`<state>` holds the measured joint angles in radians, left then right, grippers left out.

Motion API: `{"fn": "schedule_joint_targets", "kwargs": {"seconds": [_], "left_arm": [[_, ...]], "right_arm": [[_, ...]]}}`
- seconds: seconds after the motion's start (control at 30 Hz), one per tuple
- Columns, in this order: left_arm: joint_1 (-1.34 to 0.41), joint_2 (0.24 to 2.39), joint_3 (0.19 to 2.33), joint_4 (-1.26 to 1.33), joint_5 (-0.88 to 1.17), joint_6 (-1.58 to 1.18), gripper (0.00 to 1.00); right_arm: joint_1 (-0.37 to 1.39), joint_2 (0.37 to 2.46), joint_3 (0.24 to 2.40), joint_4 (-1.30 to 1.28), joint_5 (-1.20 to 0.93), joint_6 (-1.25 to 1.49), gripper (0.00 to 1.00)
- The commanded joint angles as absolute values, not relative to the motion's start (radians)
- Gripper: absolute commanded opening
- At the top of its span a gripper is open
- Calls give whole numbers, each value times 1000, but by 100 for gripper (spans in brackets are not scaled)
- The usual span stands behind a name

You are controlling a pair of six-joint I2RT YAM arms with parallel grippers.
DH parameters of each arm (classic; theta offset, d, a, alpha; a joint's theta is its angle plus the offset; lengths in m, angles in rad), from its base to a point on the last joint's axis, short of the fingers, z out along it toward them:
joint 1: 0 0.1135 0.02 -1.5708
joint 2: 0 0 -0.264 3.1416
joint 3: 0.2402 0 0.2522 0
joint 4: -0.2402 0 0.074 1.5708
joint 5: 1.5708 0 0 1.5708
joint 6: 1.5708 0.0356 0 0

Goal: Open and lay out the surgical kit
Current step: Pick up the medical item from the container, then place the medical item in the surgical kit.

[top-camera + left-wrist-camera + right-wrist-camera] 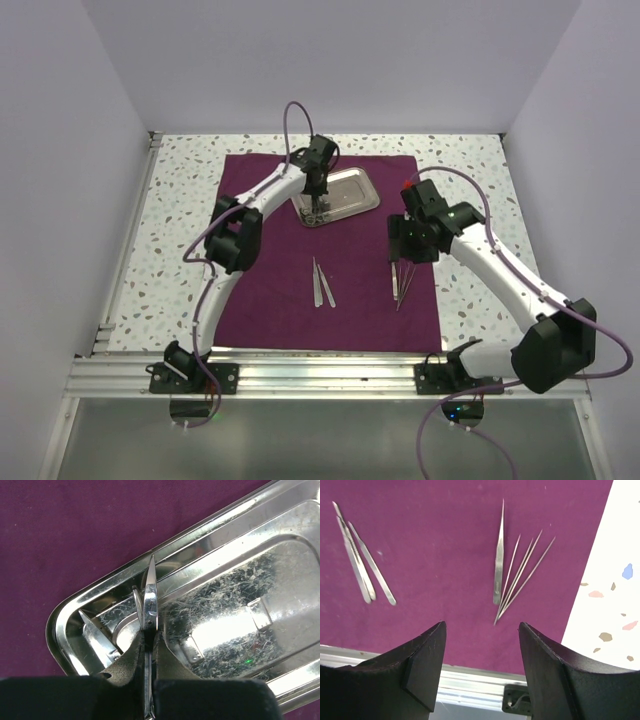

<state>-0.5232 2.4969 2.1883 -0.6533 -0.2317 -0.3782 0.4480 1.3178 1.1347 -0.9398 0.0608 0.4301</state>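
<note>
- The left gripper (148, 647) lies nearest the lens in the left wrist view. Its pads are clamped on the scissors (150, 597) near the pivot, blades pointing toward the tray's far long rim.
- Cloth wrap (265, 290): it lies spread flat on the table. A dragged tip could snag it, pucker the fabric and shift the instruments already laid out.
- Steel tray (358, 190): it sits on the far part of the cloth. The blades could catch its raised rim during lift-out, and the light tray would probably tip or slide.
- Scissors: the grip is narrow and on smooth steel, so they could pivot or slip between the pads in transit. Whether the tips touch the tray floor cannot be told.
- Tweezers (322, 285) and the thin instruments (402, 285): they lie well apart on the near part of the cloth. A low pass by either arm could scatter them.
- Left arm: stretched forward, wrist pitched steeply down over the tray corner.
- Right arm: elbow bent, with the right gripper (482, 630) spread wide and empty, hovering above the thin instruments.
</note>
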Motion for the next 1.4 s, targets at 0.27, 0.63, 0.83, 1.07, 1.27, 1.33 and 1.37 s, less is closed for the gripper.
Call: {"fn": "schedule_joint_targets", "kwargs": {"seconds": [0.27,0.63,0.83,1.07,1.27,1.33,1.37], "left_arm": [[-477,2330,2246,-704,-154,-377,0],[-471,2133,2100,-724,-181,-417,0],[-480,1814,1617,-646,-244,-416,0],[-482,1527,1129,-529,-229,-446,0],[-483,1486,956,-440,-222,-448,0],[-483,1485,915,-417,-225,-449,17],[-483,1488,905,-413,-227,-451,25]], "right_arm": [[449,1368,1213,-910,83,433,64],[449,1410,1236,-882,72,437,64],[451,1509,1351,-868,46,417,64],[449,1702,1586,-899,17,406,64],[449,1870,1767,-882,-84,433,66],[453,1932,1834,-881,-116,443,66],[456,1956,1856,-881,-123,446,67]]}}
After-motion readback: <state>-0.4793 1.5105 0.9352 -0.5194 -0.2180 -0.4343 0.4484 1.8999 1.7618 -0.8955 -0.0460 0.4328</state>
